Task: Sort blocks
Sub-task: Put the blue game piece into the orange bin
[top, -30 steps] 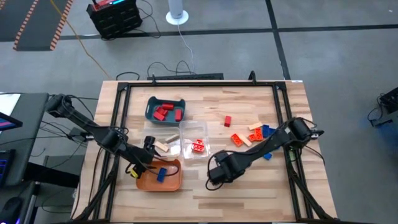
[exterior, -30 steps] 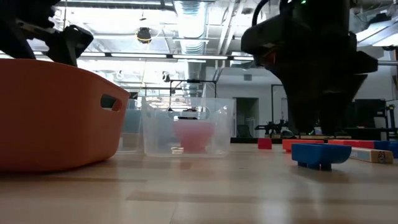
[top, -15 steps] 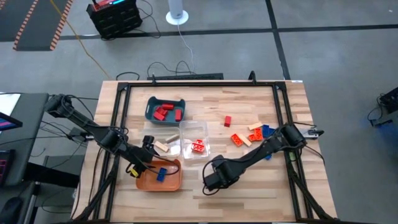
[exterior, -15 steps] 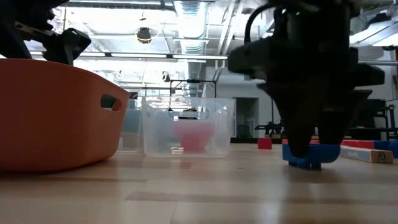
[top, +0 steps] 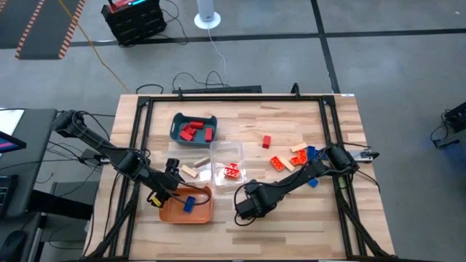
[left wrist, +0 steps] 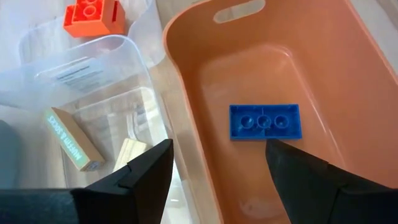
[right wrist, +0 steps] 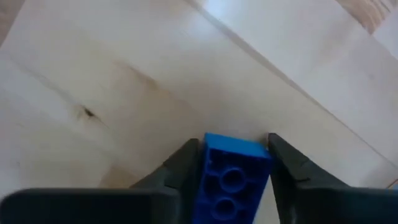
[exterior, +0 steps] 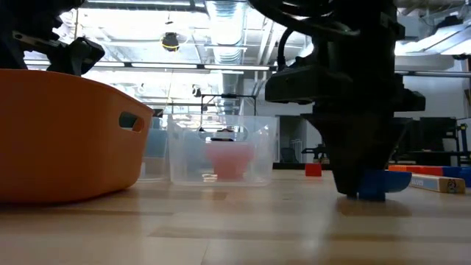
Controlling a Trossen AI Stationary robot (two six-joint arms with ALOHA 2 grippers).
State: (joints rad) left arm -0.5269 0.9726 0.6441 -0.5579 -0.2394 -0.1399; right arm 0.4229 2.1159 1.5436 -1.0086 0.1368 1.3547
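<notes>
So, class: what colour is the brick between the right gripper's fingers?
Blue; the brick shows best in the right wrist view.

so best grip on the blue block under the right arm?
Across its two long side faces, coming straight down. The blue block lies flat, studs down, and the right gripper already straddles it that way, jaws closing on the narrow width.

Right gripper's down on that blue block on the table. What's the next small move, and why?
Probably finish closing, then lift straight up. The right gripper has a finger on each side of the blue block, which still sits on the table. The orange tray already holds a blue brick, so it likely goes there.
</notes>
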